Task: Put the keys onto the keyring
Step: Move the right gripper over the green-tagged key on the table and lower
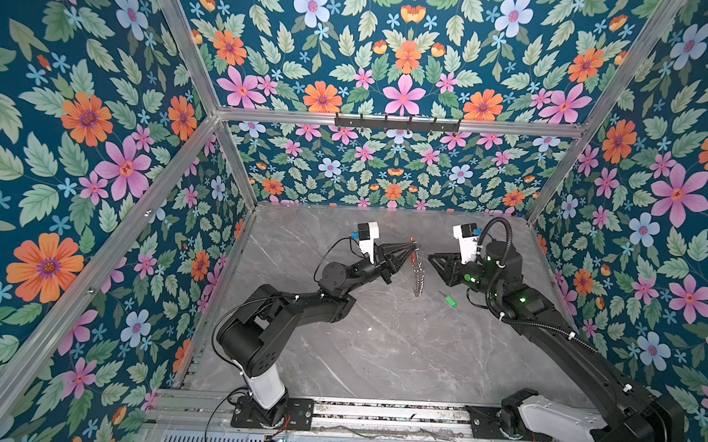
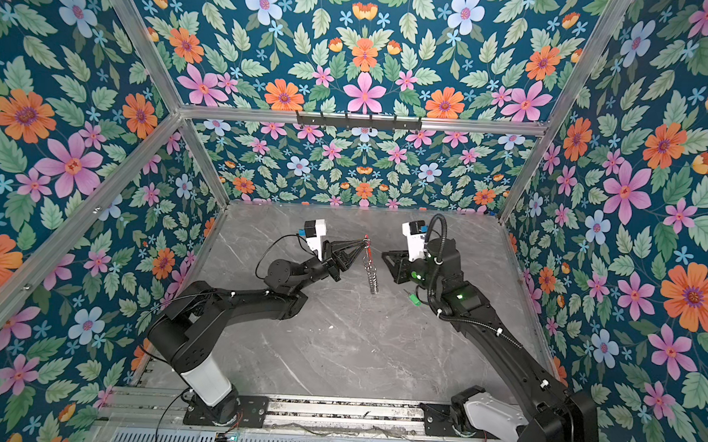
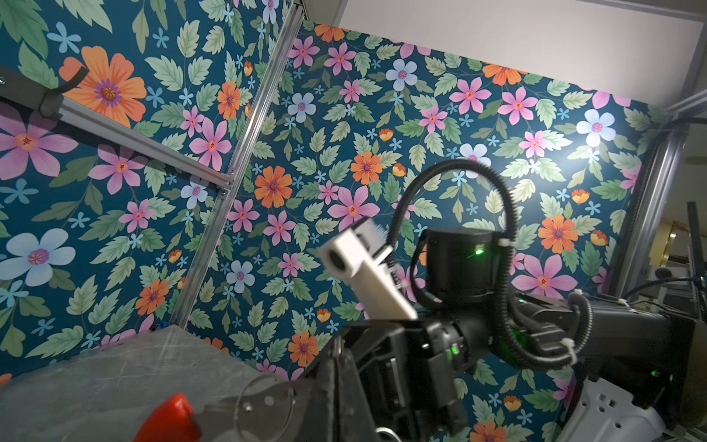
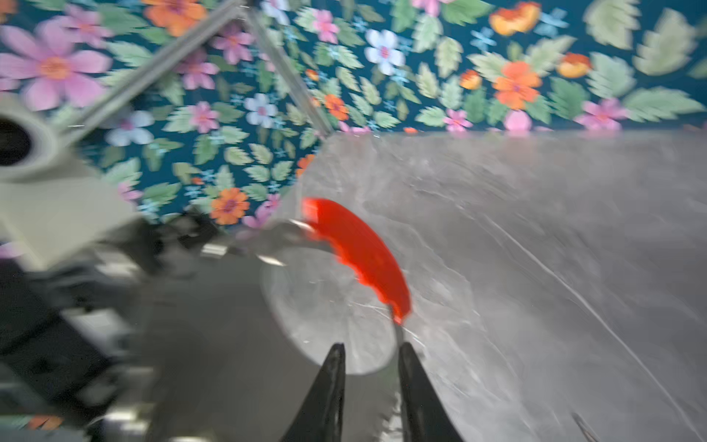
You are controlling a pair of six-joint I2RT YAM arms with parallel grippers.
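Note:
In both top views the keyring [image 1: 417, 275] [image 2: 371, 273] hangs edge-on above the table, a red arc at its top and silver loops strung below. My left gripper [image 1: 414, 246] [image 2: 365, 242] is shut on its upper rim. The left wrist view shows the shut fingers [image 3: 333, 382] beside the red arc [image 3: 168, 419]. My right gripper [image 1: 430, 257] [image 2: 384, 255] is close to the ring's right side. In the right wrist view it [image 4: 371, 352] is open, nothing between the fingers, with the keyring [image 4: 355, 252] just beyond the tips. The green-headed key [image 1: 449, 300] [image 2: 414, 300] lies flat under the right wrist.
The grey marble table [image 1: 337, 346] is enclosed by floral walls and aluminium posts. A black hook rail [image 1: 397, 122] is mounted on the back wall. The arms' bases stand on the metal rail [image 1: 375, 414] along the front edge.

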